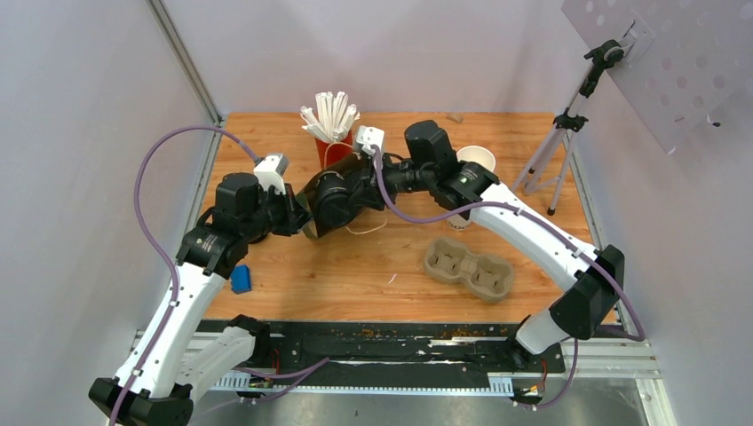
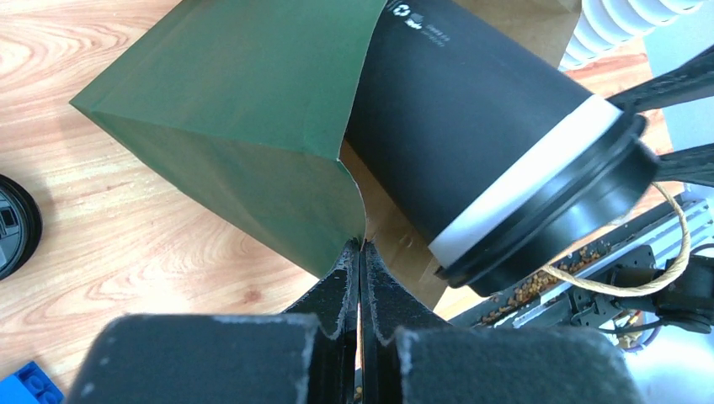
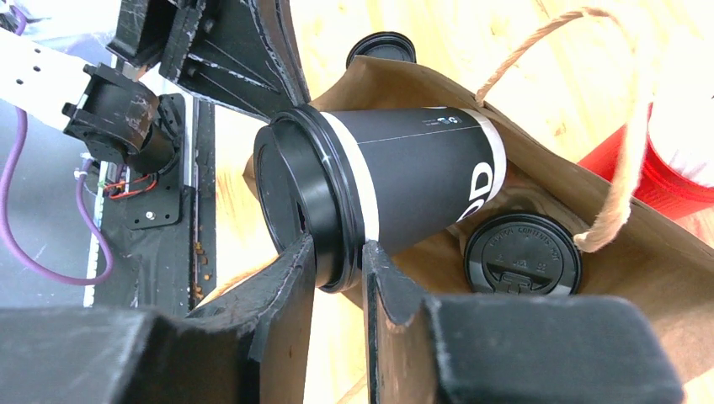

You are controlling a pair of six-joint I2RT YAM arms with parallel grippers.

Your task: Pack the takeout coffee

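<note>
Two robot arms meet over the middle of the wooden table (image 1: 355, 284). The left gripper (image 2: 360, 248) has its fingers squeezed tight on the edge of a green paper bag (image 2: 236, 109) that is brown on the inside. The bag hangs tipped over above the table with its mouth held open.

The right gripper (image 3: 338, 252) has its fingers clamped on the rim of the lid of the takeout coffee (image 3: 404, 168), a black paper cup with white bands and a round black plastic lid. The cup is tipped on its side. Its bottom end is inside the bag's mouth and its lid end sticks out toward the right gripper.

One more round black cup lid (image 3: 522, 252) shows deeper in the bag, just beside the coffee. A brown rope handle (image 3: 623, 126) loops up from the bag's edge. A loose black plastic lid (image 2: 13, 223) lies on the table beside the bag.

Behind the bag stands a red cup of white wrapped straws (image 1: 333, 146). A white paper cup with no lid (image 1: 477, 158) stands farther right. A grey cardboard cup tray (image 1: 469, 268) lies on the table nearer the right arm, well apart from the bag. A small blue toy brick (image 1: 241, 280) sits by the left arm.
</note>
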